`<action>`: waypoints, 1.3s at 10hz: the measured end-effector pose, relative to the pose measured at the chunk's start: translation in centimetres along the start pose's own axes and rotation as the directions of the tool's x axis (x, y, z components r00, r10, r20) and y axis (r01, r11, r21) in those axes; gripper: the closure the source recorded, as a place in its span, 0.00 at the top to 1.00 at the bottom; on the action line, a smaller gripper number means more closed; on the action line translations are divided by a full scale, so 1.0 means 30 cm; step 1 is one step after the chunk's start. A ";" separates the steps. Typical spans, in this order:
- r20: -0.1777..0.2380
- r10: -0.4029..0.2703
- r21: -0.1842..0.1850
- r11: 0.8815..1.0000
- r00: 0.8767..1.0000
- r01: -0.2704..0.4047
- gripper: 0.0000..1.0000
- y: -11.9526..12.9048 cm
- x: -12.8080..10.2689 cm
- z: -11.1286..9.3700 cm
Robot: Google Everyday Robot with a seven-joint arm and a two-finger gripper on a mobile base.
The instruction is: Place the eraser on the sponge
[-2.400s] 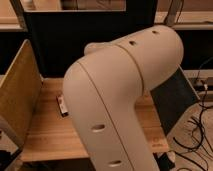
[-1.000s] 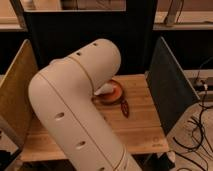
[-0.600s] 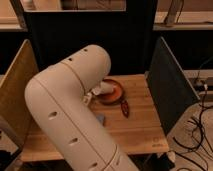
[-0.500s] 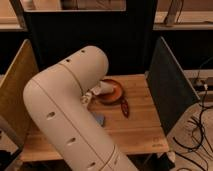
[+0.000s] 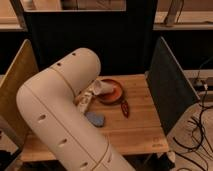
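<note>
One gap is what we're watching. The gripper is hidden behind the big white arm, and on the table lies a pale, slim shape slanting from upper right down to lower left. The blue sponge lies just below its tip, toward the near edge of the table and a touch to the picture's right. The sponge lies flat, its long axis running roughly left to right with a slight downward slant, and its visible top shows only blue.

We cannot pick out the eraser as its own thing; our guess is that it merges with that pale shape. We cannot tell whether the gripper is clenched on it or released.

Beyond the pale shape sits a plate with a white cup tipped over on it. A dark red thing lies off to the side.
</note>
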 end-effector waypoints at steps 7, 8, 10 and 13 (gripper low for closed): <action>-0.043 0.091 0.051 0.995 0.995 -0.088 0.75 -0.087 0.083 0.065; -0.045 0.091 0.050 0.995 0.995 -0.088 0.66 -0.084 0.085 0.068; -0.043 0.092 0.057 0.994 0.995 -0.089 0.45 -0.080 0.081 0.062; -0.045 0.098 0.057 0.994 0.994 -0.096 0.17 -0.077 0.090 0.053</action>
